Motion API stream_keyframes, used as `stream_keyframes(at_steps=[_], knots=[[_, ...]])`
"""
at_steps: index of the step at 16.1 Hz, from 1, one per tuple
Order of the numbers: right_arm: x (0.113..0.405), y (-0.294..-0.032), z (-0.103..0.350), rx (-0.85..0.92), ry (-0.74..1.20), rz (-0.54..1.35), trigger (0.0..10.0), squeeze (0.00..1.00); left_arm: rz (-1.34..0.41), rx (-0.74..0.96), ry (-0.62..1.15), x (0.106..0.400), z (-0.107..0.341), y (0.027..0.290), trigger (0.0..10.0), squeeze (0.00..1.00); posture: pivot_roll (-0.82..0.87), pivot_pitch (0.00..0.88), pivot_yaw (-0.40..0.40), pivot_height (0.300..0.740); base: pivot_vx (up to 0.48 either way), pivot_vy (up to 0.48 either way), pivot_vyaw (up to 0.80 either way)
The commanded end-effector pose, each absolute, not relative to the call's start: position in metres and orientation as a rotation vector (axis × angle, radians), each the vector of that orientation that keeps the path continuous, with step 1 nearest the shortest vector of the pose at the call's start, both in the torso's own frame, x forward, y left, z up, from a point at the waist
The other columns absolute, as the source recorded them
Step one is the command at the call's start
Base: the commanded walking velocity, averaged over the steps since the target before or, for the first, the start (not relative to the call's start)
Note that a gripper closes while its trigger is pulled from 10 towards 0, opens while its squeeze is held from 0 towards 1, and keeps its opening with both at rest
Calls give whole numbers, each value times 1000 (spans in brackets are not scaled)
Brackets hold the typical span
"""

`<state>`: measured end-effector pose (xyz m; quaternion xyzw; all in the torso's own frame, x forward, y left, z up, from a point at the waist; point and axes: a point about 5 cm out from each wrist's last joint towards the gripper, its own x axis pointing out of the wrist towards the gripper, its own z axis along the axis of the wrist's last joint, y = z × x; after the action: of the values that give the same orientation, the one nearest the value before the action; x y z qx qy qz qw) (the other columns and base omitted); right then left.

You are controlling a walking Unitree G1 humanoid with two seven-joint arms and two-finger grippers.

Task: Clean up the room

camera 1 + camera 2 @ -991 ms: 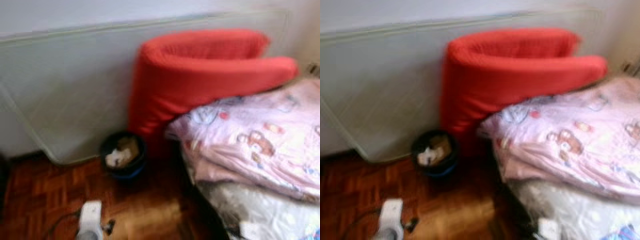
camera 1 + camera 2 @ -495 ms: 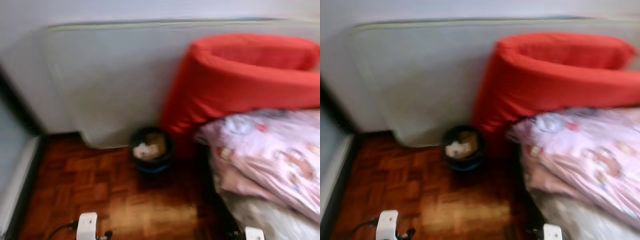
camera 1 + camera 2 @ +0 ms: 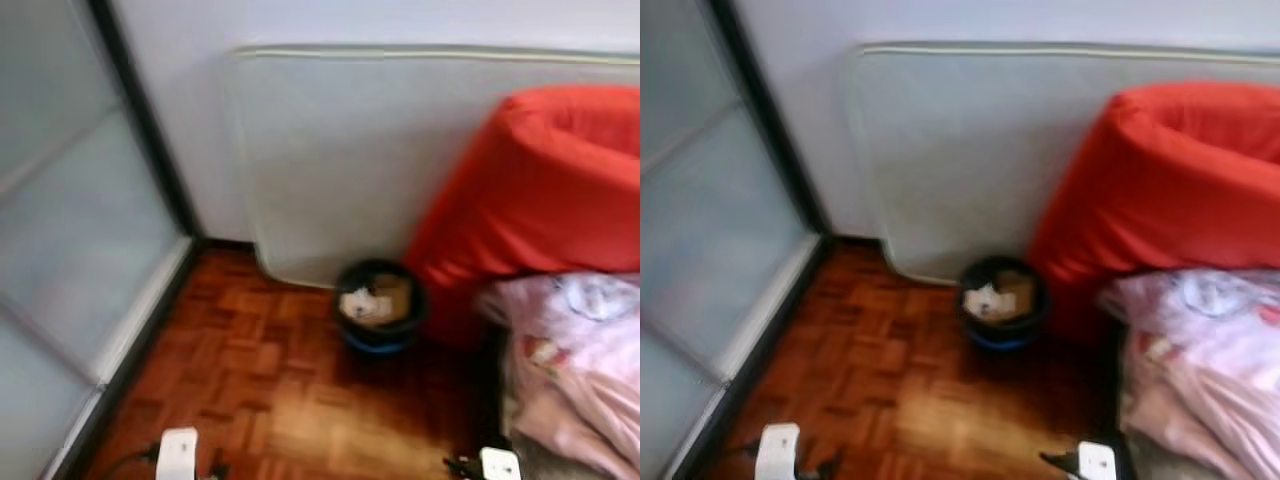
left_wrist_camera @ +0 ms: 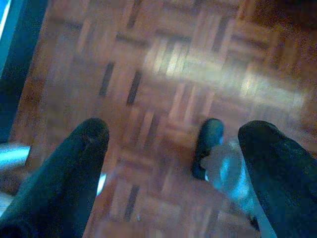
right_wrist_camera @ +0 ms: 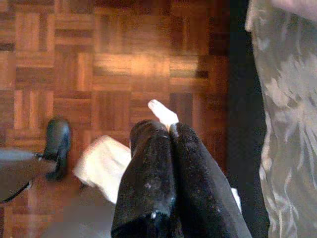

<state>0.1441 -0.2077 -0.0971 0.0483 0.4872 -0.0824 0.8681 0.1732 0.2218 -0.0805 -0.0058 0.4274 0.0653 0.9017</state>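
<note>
A dark round bin (image 3: 378,305) with crumpled paper inside stands on the wooden floor against the leaning mattress (image 3: 340,160). My right gripper (image 5: 166,129) hangs low over the parquet beside the bed, shut on a small white scrap (image 5: 162,112) that sticks out past its tips. My left gripper (image 4: 176,136) is open above bare floor, nothing between its fingers. The white wrists of my left arm (image 3: 178,455) and right arm (image 3: 498,465) show at the bottom edge of the head views, well short of the bin.
A big red cushion (image 3: 540,190) leans right of the bin, over a pink patterned blanket (image 3: 580,370) on the bed. The bed's pale cover (image 5: 287,124) drops beside my right gripper. A frosted sliding door (image 3: 70,220) with a dark frame bounds the left.
The camera has swung left: bin, cushion and blanket slid right in the picture, and the sliding door came into view on the left. The arms hang as before.
</note>
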Motion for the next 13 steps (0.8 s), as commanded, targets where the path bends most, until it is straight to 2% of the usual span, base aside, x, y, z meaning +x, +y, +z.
stream_keyframes(at_steps=[1,5,9,13], knots=[[147,-202,-97,111,1016,-165,10000,0,141,-6,882,175,-79,225,10000,0,151,32,-23,740,0,0,800],[145,-206,-97,112,1015,-172,10000,0,142,-9,880,176,-79,224,10000,0,152,32,-25,740,0,0,762],[139,-223,-96,123,1012,-209,10000,0,144,-23,878,176,-79,223,10000,0,153,25,-28,740,0,0,0],[140,-219,-96,125,1006,-199,10000,0,136,-19,872,178,-78,223,10000,0,151,15,-28,740,290,0,0]])
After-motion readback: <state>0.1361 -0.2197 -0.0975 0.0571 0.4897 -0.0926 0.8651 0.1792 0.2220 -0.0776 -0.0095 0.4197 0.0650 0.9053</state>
